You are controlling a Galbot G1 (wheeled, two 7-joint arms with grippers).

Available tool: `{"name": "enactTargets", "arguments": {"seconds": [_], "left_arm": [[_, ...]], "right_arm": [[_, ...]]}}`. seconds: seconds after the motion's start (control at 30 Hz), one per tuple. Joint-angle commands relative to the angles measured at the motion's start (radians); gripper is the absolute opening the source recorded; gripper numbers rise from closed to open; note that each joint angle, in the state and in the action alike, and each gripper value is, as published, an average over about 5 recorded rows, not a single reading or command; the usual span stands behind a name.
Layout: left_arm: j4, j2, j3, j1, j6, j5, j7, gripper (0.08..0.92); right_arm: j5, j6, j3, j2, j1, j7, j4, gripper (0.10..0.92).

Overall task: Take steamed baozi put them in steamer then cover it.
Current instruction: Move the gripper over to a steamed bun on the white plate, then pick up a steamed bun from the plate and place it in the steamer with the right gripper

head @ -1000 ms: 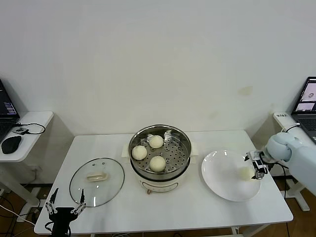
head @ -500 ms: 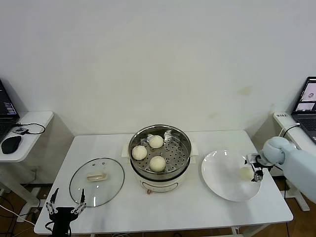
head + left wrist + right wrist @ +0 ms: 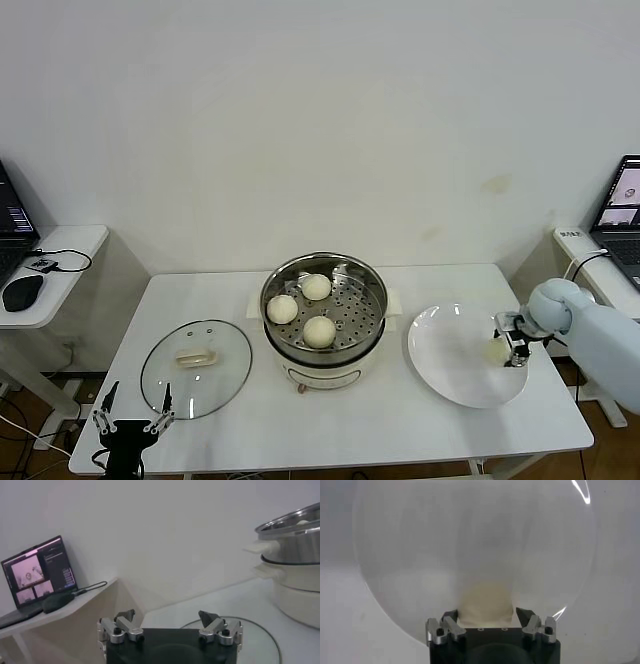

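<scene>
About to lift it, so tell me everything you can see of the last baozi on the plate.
The last baozi is a small, round, smooth, pale cream bun, apparently soft dough. It sits on the right side of the white plate, near the rim. The right tool is down over it, a finger on either side; the wrist view shows the bun filling the gap. Contact looks likely, but a firm grip is unconfirmed.

Even, soft light fills the room, and the head view is sharp throughout. Shadows on the desk (image 3: 400, 420) are faint. The steamer (image 3: 324, 300) shows bright glints on its steel rim. In the right wrist view the plate (image 3: 470, 545) looks hazy, with a small glare streak at its edge.
</scene>
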Motion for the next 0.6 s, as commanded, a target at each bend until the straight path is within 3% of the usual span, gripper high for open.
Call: {"name": "enactTargets", "arguments": {"seconds": [0.03, 0.4, 0.6], "left_arm": [[-0.003, 0.0, 0.003, 0.001, -0.001, 0.0, -0.001, 0.823], [-0.007, 0.011, 0.008, -0.009, 0.0, -0.006, 0.0, 0.823], [-0.008, 0.018, 0.018, -0.015, 0.006, -0.009, 0.002, 0.823]], "right_arm": [[0.038, -0.006, -0.021, -0.013, 0.029, -0.014, 0.026, 0.688], [0.308, -0.106, -0.302, -0.122, 0.438, -0.047, 0.243, 0.67], [0.499, -0.177, -0.566, -0.062, 0.804, -0.039, 0.325, 0.677]]}}
